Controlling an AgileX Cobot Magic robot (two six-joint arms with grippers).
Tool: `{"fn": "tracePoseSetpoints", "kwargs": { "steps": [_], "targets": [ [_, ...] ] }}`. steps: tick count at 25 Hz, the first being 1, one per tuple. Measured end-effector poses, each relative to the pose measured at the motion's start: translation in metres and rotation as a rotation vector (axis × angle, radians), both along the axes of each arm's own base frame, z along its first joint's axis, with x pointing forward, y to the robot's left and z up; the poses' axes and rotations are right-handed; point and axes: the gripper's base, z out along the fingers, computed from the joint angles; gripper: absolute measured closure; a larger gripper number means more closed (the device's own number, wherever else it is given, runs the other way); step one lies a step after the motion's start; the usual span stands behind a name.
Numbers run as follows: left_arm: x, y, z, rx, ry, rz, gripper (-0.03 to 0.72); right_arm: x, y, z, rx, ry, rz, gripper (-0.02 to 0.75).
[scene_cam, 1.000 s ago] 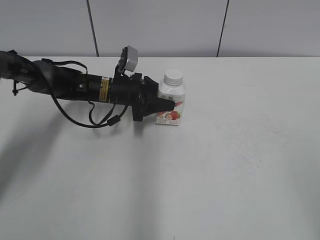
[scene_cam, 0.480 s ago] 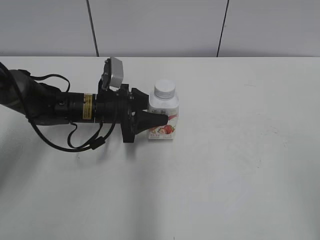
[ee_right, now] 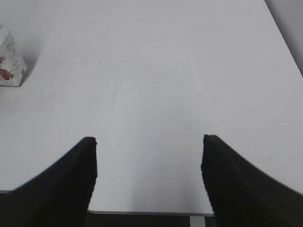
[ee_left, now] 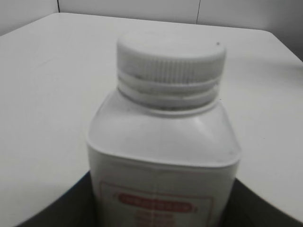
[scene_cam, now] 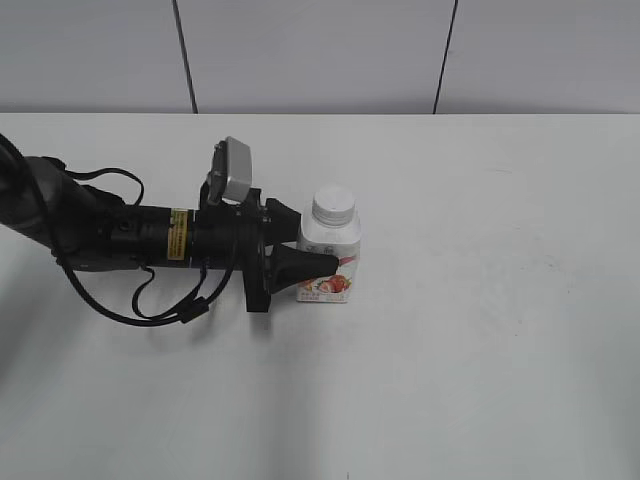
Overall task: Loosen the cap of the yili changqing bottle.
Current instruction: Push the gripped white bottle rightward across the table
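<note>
The yili changqing bottle (scene_cam: 330,262) stands upright on the white table, squat and white with a pink-red strawberry label. Its ribbed white cap (scene_cam: 334,204) sits on the neck. My left gripper (scene_cam: 318,262) reaches in from the left and is shut on the bottle's body, one finger on each side. In the left wrist view the bottle (ee_left: 163,156) fills the frame with the cap (ee_left: 170,59) on top and dark fingers at both lower corners. My right gripper (ee_right: 149,142) is open and empty over the table's near edge. The bottle's corner (ee_right: 9,64) shows at far left there.
The white table (scene_cam: 480,330) runs to a grey panelled wall at the back. Its near edge (ee_right: 151,212) shows in the right wrist view. The left arm's black cable (scene_cam: 165,310) loops over the table beside the arm.
My left gripper has carried the bottle leftward and toward the front of the table, then slightly right again. The right arm stays out of the exterior view.
</note>
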Motion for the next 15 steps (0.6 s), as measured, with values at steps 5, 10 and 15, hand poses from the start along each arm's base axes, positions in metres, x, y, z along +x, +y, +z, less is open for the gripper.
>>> {"fn": "tracePoseSetpoints", "kwargs": {
  "steps": [5,10,15],
  "targets": [
    [-0.001,0.000,-0.008,-0.007,0.021,0.003,0.321,0.000,0.000,0.000,0.000,0.000,0.000,0.192],
    [-0.002,0.000,-0.011,-0.024,0.035,0.003,0.322,0.000,0.000,0.000,0.000,0.000,0.000,0.192],
    [-0.002,0.001,-0.011,-0.027,0.036,0.005,0.322,0.000,0.000,0.000,0.000,0.000,0.000,0.192]
  ]
}}
